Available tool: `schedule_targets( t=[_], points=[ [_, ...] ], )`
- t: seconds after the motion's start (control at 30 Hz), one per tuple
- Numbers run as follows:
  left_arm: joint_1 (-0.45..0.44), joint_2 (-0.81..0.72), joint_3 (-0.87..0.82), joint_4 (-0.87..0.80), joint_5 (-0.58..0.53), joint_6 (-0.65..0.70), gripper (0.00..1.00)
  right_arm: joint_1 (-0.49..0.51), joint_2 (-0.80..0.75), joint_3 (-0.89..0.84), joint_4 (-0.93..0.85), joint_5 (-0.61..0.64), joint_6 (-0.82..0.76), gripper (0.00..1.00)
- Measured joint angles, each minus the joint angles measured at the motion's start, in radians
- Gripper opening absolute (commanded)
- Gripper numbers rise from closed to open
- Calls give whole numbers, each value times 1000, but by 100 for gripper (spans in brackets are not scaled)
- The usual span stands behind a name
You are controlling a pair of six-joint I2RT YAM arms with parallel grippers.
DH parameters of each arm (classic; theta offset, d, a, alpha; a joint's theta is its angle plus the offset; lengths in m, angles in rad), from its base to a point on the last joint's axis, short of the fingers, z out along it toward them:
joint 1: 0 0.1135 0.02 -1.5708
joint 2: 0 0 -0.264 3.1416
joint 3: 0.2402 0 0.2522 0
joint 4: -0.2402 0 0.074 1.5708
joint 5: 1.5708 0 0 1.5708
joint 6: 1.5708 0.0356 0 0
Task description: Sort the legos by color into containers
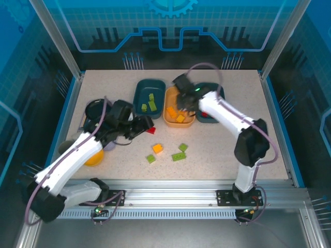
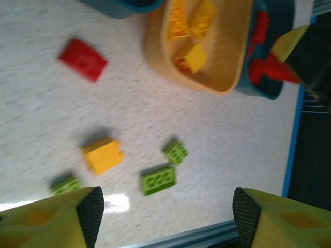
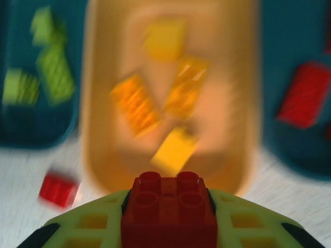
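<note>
Loose red, yellow, green legos (image 1: 158, 148) before three part-filled trays (image 1: 137, 98)

Left tray (image 1: 139, 94), mid tray (image 1: 178, 125), right tray (image 1: 206, 119) abreast at table (image 1: 217, 155) rear-ctr, bricks (image 1: 150, 106) in each; four loose bricks (image 1: 178, 156) in front, fifth brick (image 1: 151, 130) behind-left.

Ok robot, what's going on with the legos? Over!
Right gripper shut on held red lego, by orange tray. Left gripper open, empty. On table: loose red lego, yellow lego, three green legos. Nothing blocking.
</note>
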Motion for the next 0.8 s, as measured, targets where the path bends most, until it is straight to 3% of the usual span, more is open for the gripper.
schedule_targets(
  t=[0.13, 0.27, 0.5, 0.67, 0.8],
  points=[
    [-21, 182, 120, 83, 27, 1, 70, -193, 74, 55, 19, -43, -64, 16],
    [-24, 311, 217, 119, 27, 1, 70, -285, 283, 235, 0, -114, -102, 19],
    [-26, 400, 285, 113, 18, 0, 70, -353, 576, 497, -82, -180, -120, 32],
    [-33, 401, 285, 87, -9, -3, 69, -369, 607, 507, -133, -204, -129, 58],
    [-36, 397, 282, 48, -31, -2, 69, -370, 592, 509, -137, -229, -137, 63]
  ],
)
